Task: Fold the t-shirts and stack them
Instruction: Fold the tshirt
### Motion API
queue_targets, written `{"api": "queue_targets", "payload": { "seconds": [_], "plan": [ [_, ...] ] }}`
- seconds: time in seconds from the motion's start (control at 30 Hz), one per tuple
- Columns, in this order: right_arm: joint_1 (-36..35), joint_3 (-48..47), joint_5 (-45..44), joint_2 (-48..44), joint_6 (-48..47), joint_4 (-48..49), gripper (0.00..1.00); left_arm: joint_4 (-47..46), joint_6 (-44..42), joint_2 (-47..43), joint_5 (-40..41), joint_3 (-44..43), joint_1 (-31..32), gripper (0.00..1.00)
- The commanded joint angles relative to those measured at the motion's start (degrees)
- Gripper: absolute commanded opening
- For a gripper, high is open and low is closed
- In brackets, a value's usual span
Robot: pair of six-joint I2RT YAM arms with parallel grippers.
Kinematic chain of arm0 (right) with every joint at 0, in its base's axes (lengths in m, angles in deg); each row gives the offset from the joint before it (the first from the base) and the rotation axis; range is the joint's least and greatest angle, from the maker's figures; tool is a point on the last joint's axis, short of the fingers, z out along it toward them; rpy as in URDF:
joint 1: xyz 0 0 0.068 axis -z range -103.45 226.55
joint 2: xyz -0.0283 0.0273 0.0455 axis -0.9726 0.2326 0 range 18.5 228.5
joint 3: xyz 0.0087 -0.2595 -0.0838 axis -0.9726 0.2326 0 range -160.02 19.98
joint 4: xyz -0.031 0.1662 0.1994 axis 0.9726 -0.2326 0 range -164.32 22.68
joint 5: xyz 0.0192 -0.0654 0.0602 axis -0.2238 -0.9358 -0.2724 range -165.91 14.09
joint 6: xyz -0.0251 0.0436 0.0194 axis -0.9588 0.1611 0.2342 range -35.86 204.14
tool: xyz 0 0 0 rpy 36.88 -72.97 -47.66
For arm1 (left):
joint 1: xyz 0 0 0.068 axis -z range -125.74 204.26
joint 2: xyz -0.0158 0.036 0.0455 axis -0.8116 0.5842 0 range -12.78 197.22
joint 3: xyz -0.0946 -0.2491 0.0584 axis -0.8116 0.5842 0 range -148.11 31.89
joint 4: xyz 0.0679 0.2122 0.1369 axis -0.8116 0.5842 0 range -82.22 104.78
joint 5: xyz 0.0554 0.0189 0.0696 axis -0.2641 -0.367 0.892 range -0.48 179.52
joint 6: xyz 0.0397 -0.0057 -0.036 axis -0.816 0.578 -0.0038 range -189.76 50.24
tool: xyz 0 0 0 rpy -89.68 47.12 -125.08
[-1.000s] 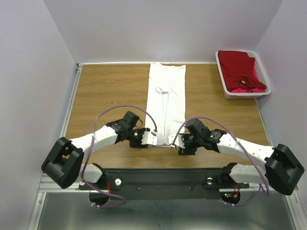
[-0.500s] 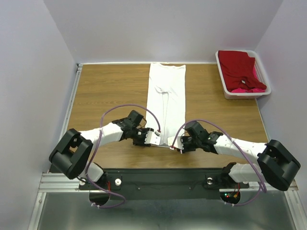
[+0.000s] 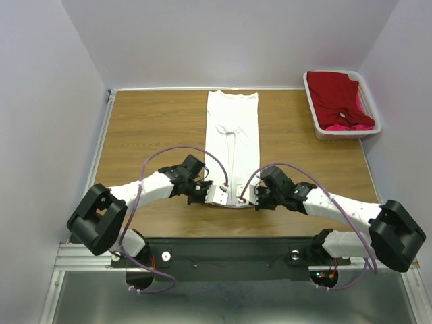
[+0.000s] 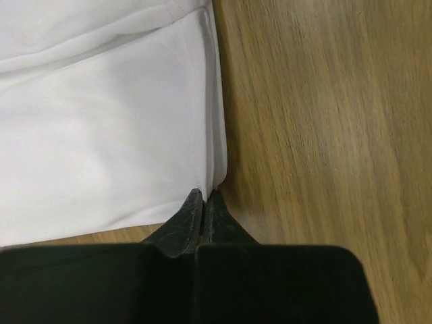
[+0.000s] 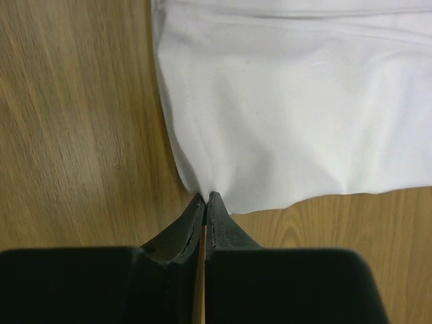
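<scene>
As the white t-shirt [image 3: 232, 138] lies in a long strip down the table [image 3: 155, 128], the left gripper [image 3: 217, 196] and right gripper [image 3: 244, 197] each pinch 1 near corner, starting the crosswise fold, I'd say; next, lift both evenly toward the far hem.

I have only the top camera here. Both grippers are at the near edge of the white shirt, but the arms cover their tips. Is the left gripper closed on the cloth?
Observer: Yes. The left wrist camera shows the left gripper shut on the near corner of the white shirt.
Operator: And the right one?
Observer: The right gripper is shut on the other near corner.
Operator: Is the cloth single there?
Observer: No, at the left corner the side edge is folded double.
</scene>
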Motion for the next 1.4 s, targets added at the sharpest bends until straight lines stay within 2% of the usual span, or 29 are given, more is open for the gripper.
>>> {"api": "queue_targets", "payload": {
  "seconds": [0.0,0.27,0.4,0.53,0.6,0.73,0.83,1.17,1.37],
  "plan": [
    [1.74,-7.17,0.42,-3.03,5.93,-5.46,0.0,7.93,3.86,-2.46,-3.64,-6.45,-1.14,0.0],
    [2.8,-10.79,5.26,-6.1,7.44,-12.5,0.0,11.63,6.85,-5.8,-7.25,-7.69,-0.79,0.0],
    [2.63,-12.98,8.16,-8.03,7.26,-18.74,0.01,18.03,7.55,-7.47,-12.59,-9.35,-0.26,0.0],
    [2.72,-15.35,3.53,-9.09,8.67,-19.01,0.01,19.54,9.14,-7.82,-12.35,-11.21,-1.05,0.0],
    [3.07,-17.19,2.81,-7.43,7.28,-18.93,0.0,18.4,8.88,-7.65,-11.21,-12.52,-3.5,0.0],
    [5.61,-20.09,4.2,-2.86,3.94,-18.66,0.01,20.76,6.24,-1.26,-12.87,-19.0,-9.2,0.0],
    [11.74,-23.6,7.27,1.8,1.3,-18.49,0.01,22.0,5.01,3.67,-13.57,-24.64,-12.55,0.0],
    [18.53,-35.82,11.15,17.6,-5.65,-17.87,0.01,21.56,2.46,17.99,-10.59,-38.53,-15.9,0.0],
    [21.7,-42.95,13.35,26.22,-7.77,-17.35,0.01,24.54,0.7,26.27,-10.85,-48.11,-19.42,0.0]
  ]
}}
